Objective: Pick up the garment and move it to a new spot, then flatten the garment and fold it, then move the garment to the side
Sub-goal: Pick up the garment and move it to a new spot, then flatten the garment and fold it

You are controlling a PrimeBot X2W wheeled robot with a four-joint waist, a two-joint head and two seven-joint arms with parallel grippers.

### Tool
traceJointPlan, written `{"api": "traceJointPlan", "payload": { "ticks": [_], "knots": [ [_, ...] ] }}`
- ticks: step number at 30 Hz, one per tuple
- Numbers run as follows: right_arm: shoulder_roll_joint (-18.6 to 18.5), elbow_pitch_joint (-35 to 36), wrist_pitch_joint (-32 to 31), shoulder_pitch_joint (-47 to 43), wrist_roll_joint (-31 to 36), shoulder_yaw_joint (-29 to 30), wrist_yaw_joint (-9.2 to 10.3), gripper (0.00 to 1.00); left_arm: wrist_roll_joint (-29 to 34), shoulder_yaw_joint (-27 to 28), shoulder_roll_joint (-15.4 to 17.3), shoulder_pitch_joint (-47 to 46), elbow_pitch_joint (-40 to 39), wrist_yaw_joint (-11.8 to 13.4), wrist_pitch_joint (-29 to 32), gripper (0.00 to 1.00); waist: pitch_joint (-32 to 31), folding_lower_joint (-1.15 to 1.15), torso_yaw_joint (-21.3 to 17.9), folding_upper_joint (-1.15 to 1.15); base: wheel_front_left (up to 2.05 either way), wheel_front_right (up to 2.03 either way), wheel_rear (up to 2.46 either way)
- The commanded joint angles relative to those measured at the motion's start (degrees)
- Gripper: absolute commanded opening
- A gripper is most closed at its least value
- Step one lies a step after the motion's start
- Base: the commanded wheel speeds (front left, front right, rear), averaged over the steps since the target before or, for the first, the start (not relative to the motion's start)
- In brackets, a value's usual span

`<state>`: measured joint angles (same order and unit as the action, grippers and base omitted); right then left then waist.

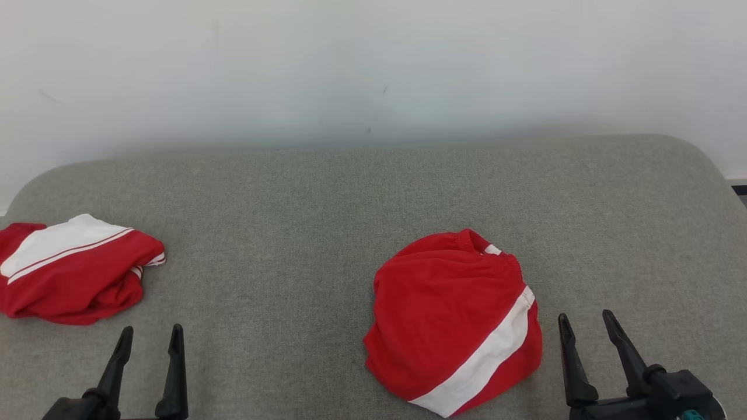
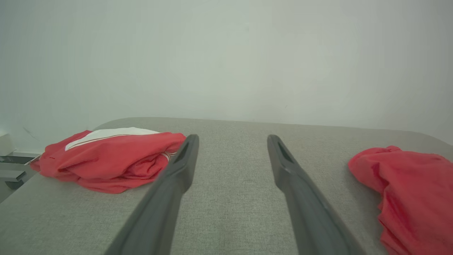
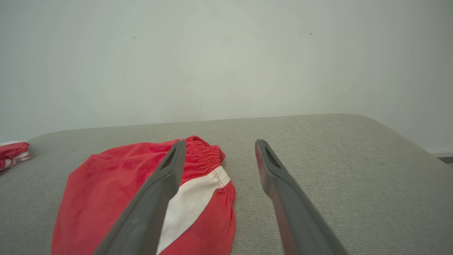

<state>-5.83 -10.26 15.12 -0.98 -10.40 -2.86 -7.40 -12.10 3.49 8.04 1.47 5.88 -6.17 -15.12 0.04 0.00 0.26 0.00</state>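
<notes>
On the grey padded surface [image 1: 327,192], head view, a crumpled red garment [image 1: 443,315] lies at 5 o'clock. It is a rounded heap with a broad white stripe running down its right flank and a gathered elastic waistband at its far edge. It rests free on the fabric, with nothing holding it.

A second red-and-white bundle [image 1: 73,271] lies at 9 o'clock, at the left edge of the surface and well apart from the crumpled red garment. Its white panel faces up.

Left gripper [image 1: 152,329]: at 8 o'clock, fingers pointing away from the robot and spread wide, nothing between them. The second red-and-white bundle sits at its 11 o'clock, near but not touching.

Right gripper [image 1: 585,316]: at 4 o'clock, fingers likewise spread wide and empty. The crumpled red garment sits at its 9 o'clock, just beside it, with a strip of bare fabric between.

Surface: woven grey upholstery with rounded far corners.

Room: a plain pale wall [image 1: 350,70] stands behind at 12 o'clock and carries a few small dark marks.
</notes>
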Motion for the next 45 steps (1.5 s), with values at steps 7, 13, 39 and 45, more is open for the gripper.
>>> {"api": "traceJointPlan", "payload": {
  "ticks": [7,13,39,45],
  "knots": [
    [-0.25,-0.46,0.06,-0.03,0.5,-0.12,-0.18,1.0,1.39,0.77,-0.75,-0.28,0.79,-0.85,-0.05,1.0,0.02,0.0,0.14,0.0,0.0,0.0,0.0],
    [-0.27,-0.79,0.06,-0.07,0.6,0.23,-0.18,1.0,1.76,0.78,-1.22,-0.58,1.12,-0.95,-0.05,1.0,0.01,0.0,0.47,0.0,0.0,0.0,0.0],
    [-6.68,-30.65,-0.64,18.21,-5.15,-5.41,-0.18,1.0,1.24,-3.94,-2.4,-6.98,2.63,-1.25,-0.05,1.0,7.83,0.0,9.02,0.0,0.0,0.0,0.0],
    [-5.63,-36.48,-0.08,19.85,-7.53,-7.43,-0.18,0.0,0.98,-4.2,-2.06,-6.9,2.91,-1.25,-0.05,1.0,7.65,0.0,9.27,0.0,0.0,0.0,0.0]
  ]
}}
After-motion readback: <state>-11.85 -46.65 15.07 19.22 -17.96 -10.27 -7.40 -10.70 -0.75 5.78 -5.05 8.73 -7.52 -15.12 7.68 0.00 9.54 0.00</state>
